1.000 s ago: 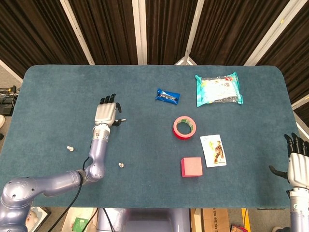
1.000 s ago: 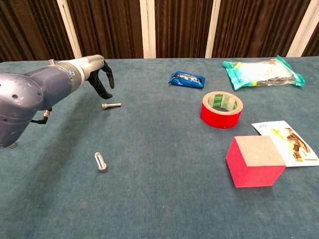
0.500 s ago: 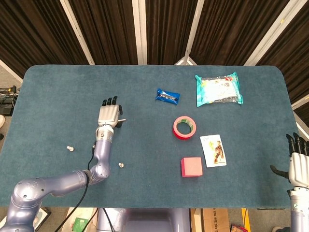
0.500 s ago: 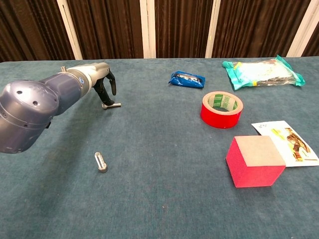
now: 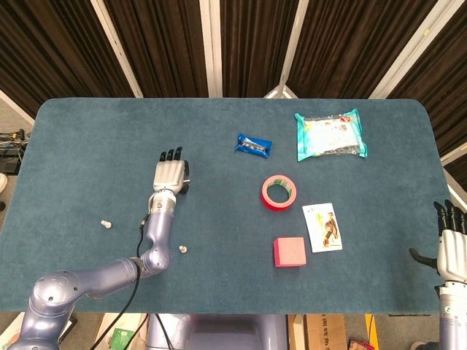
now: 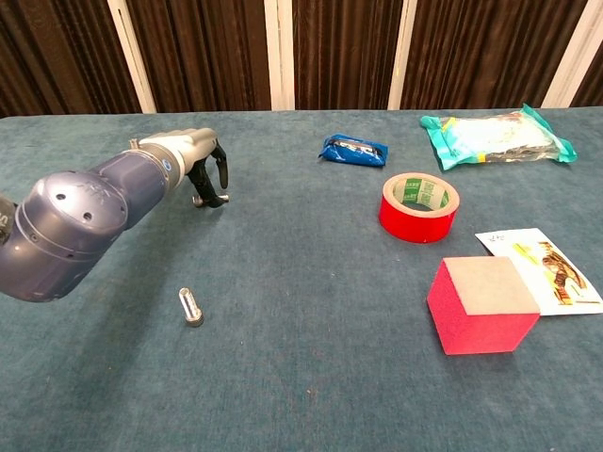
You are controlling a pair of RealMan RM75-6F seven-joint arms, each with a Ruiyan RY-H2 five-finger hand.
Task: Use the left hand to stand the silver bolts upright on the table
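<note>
My left hand (image 5: 170, 175) hangs palm down over a silver bolt (image 6: 201, 201) that lies flat on the blue table (image 5: 87, 138). In the chest view the dark fingertips (image 6: 211, 183) reach down around this bolt, which is mostly hidden. I cannot see the hand lifting it. A second silver bolt (image 6: 191, 306) stands upright nearer the front edge, also seen as the bolt (image 5: 182, 249) beside my left forearm. A third small bolt (image 5: 106, 224) sits further left. My right hand (image 5: 451, 244) is at the table's far right edge, holding nothing.
A red tape roll (image 5: 279, 192), a pink block (image 5: 289, 251) and a printed card (image 5: 322, 227) lie right of centre. A blue packet (image 5: 253, 144) and a pack of wipes (image 5: 330, 135) are at the back.
My left hand has shifted right and come down over the flat bolt, which now shows only partly under the fingers. The right hand has barely moved.
</note>
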